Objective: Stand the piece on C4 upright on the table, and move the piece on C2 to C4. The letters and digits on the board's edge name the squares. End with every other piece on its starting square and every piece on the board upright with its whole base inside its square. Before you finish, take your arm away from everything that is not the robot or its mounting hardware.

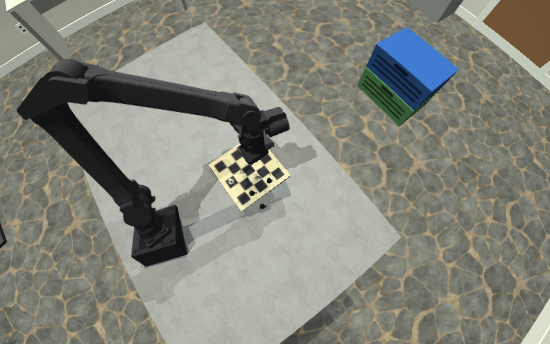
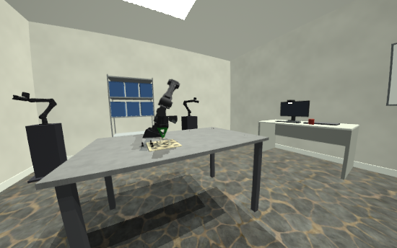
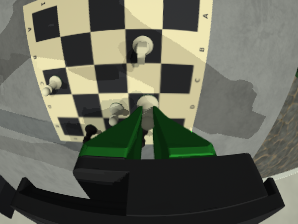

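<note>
The worktop (image 1: 300, 260) looks like matt grey stone, faintly mottled. The board (image 3: 180, 43) is flat and matt, cream and black, like painted card. The fingers look like smooth green plastic; the arm (image 1: 150, 92) is matt black.
</note>
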